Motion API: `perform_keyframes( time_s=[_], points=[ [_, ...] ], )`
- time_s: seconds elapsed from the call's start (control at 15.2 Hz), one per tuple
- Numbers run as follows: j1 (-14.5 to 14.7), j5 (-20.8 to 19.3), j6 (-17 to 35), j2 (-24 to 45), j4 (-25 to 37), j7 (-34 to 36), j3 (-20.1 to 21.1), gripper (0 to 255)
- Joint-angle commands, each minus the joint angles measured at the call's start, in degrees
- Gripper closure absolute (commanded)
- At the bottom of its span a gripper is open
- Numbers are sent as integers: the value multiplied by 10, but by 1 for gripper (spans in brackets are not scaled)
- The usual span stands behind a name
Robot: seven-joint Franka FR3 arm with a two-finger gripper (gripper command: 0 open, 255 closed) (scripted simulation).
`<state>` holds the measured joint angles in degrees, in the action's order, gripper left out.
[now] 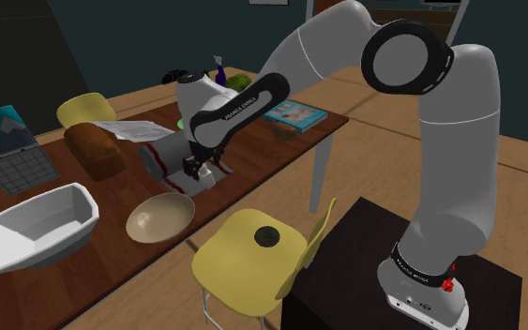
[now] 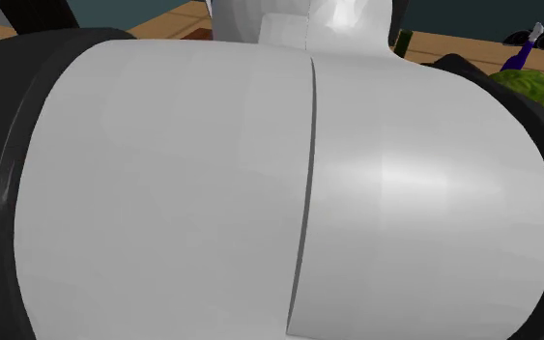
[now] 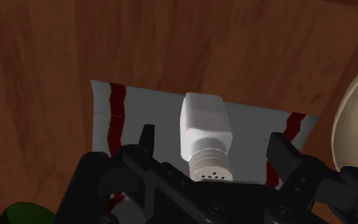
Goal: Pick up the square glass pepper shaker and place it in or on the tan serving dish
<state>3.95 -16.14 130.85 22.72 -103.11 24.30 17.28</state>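
- Wrist view: my end effector (image 3: 212, 136) is spread wide. Its fingers flank the pepper shaker (image 3: 204, 130) without touching it, so nothing is held yet.
- The shaker sits on a grey cloth with red stripes (image 3: 139, 114), which lies on the wooden desk (image 3: 44, 76).
- I judge this to be the pre-grasp step. Next I should sink a little, clench on the square body, then lift.
- Farther off, just past the cloth's edge, the tan serving dish (image 3: 357, 108) waits for a short carry across.
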Motion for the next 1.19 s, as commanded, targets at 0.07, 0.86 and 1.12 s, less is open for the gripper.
perform_keyframes(
  time_s=[0.07,0.86,1.12],
  points=[
    [2,-8,16,16,0,5,-4,0],
    [4,-14,29,29,-1,9,-8,255],
    [4,-14,29,29,-1,8,-8,255]
  ],
)
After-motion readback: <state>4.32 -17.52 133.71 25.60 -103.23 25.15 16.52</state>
